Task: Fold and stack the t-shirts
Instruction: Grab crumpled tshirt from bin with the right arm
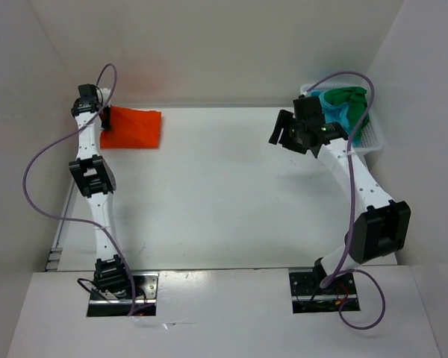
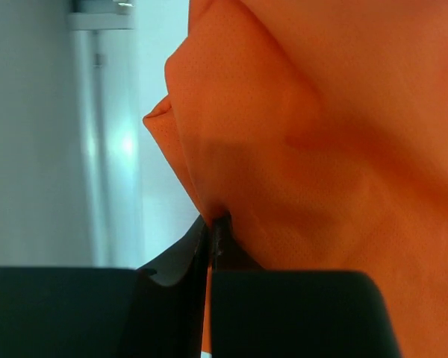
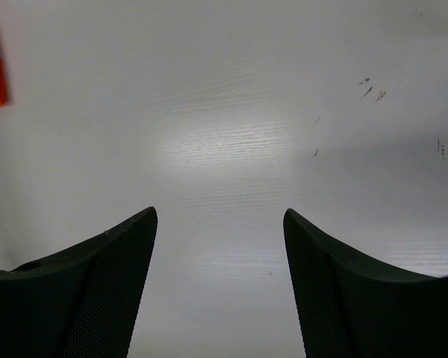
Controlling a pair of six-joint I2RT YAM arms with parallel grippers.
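The orange t-shirt (image 1: pixel 134 128) lies as a rough folded rectangle at the far left of the white counter (image 1: pixel 224 194). The left claw (image 2: pixel 215 227) is closed tight on its left edge. From the left wrist view, the 2 dark fingers meet with a fold of orange cloth pinched between their tips, and the fabric bunches into creases above the pinch.

The right claw (image 3: pixel 219 212) hangs over bare counter on the far right side, its 2 fingers spread wide apart with nothing between them. Only a sliver of orange shows at the left border of its wrist view.

Just behind that claw, a white mesh basket (image 1: pixel 377 142) sits at the far right edge of the counter. The other 2 shirts are heaped inside it, the green t-shirt (image 1: pixel 352 97) on top of and beside the turquoise t-shirt (image 1: pixel 333 113), both crumpled.
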